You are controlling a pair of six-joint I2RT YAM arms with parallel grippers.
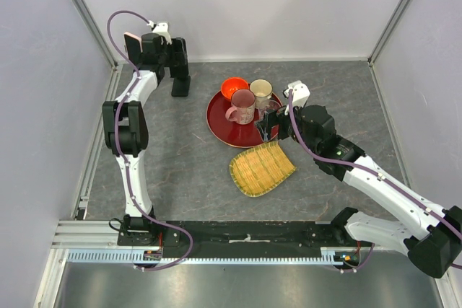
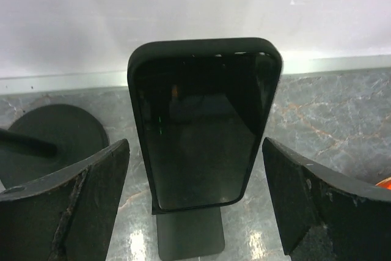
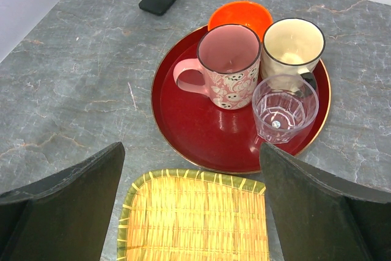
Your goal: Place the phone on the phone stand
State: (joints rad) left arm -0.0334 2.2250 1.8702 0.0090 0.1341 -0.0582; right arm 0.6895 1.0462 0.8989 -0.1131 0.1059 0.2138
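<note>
Leaning upright with its top tilted back, the dark-screened smartphone in a black case [image 2: 204, 132] sits on the black phone stand [image 2: 189, 236]. The stand's flat rectangular foot shows just below the phone's lower edge, and the part behind the phone is hidden. This is at the far left of the grey marbled table [image 1: 180, 164], near the back wall. The left gripper [image 2: 195, 151] is level with the phone, its black fingers [image 2: 79, 206] spread wide, one on each side of the case with a clear gap, touching nothing. A round black disc [image 2: 58, 132] lies on the table just left of the stand.

The right gripper [image 3: 192, 151] hangs over the middle of the table, its fingers [image 3: 67, 206] also wide apart and empty. Below it lies a yellow woven bamboo tray with a green rim [image 3: 195, 218], just beside a round red lacquer tray [image 3: 183, 120]. On the red tray stand a pink mug with a ghost pattern [image 3: 229, 59], a cream mug with a dark rim [image 3: 293, 44] and a clear glass tumbler [image 3: 284, 105], grouped closely. A small orange bowl [image 3: 241, 13] sits at the tray's far edge; I cannot tell whether it is on the tray.
</note>
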